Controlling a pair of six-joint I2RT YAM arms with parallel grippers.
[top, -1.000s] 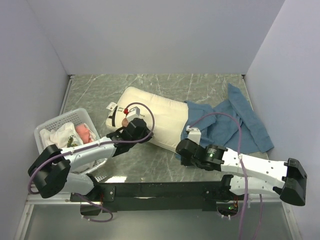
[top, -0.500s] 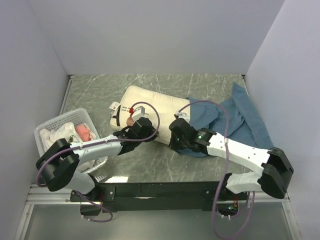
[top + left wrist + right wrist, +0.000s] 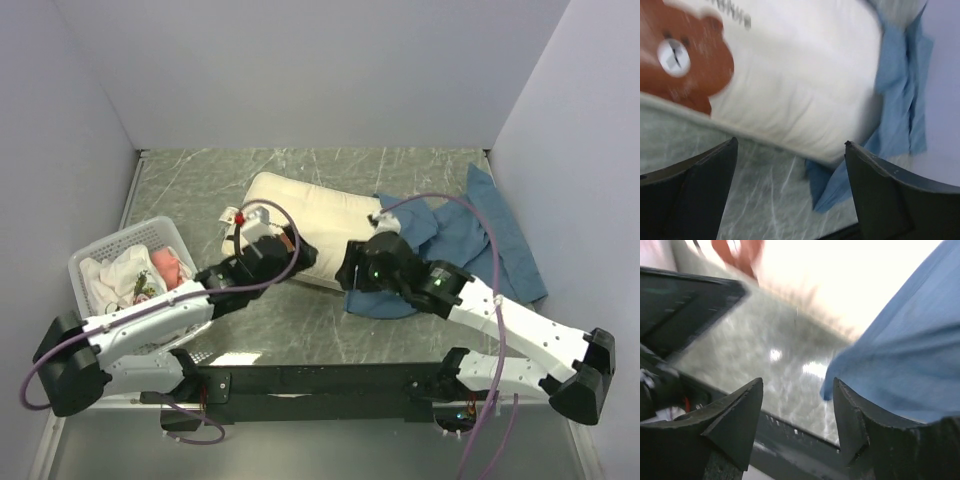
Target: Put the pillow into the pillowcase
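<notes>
The grey marbled tabletop (image 3: 200,180) shows open surface along its far edge. The plump cream pillow (image 3: 320,212), brown bear at its left end, lies mid-tabletop, right end under the blue pillowcase (image 3: 470,235). Left end effector (image 3: 790,145) and right end effector (image 3: 797,382) both gape, holding nothing.

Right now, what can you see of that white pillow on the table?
The pillow is plump, cream-white and rectangular, in soft, quilted-looking fabric. It lies flat and slanted on the marbled table. A brown bear face is printed at one corner, near a small white tag. Its right end meets the crumpled blue pillowcase; most of it is uncovered.
</notes>
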